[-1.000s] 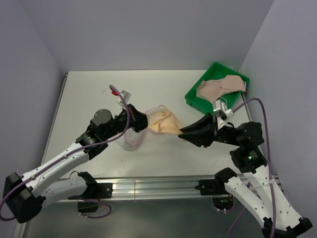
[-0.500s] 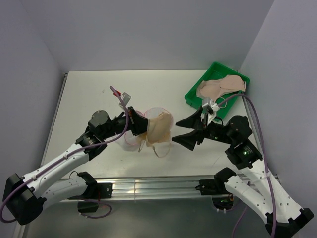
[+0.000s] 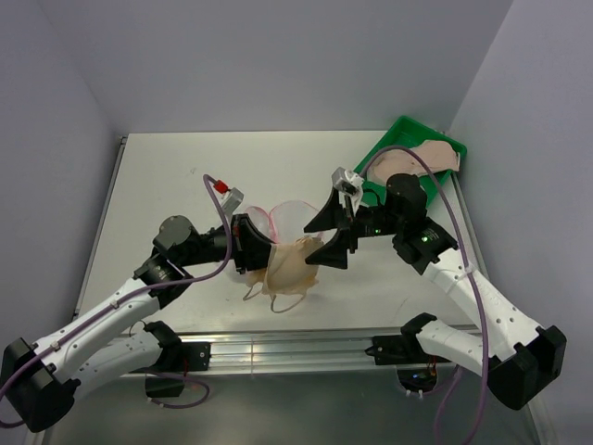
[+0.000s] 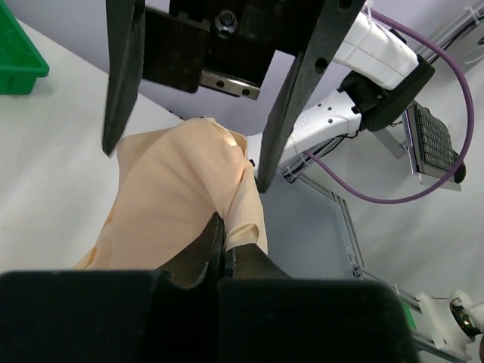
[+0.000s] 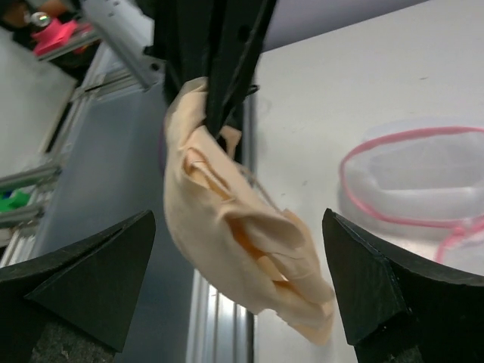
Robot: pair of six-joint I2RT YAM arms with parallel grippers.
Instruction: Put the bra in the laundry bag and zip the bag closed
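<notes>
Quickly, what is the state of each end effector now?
Left end effector: closed, pinching the bra.
Right end effector: open, holding nothing.

The bra (image 3: 289,269), pinched in the left gripper (image 3: 267,254), hangs high above the table. The right gripper (image 3: 315,243), fingers spread wide, crowds the bra's right side. Room lies over the table's (image 3: 167,167) far left. The tray (image 3: 405,121) fills the far right corner.

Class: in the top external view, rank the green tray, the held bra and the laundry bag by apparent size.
1. green tray
2. bra
3. laundry bag, which is partly covered, so bra versus bag is unsure.
</notes>
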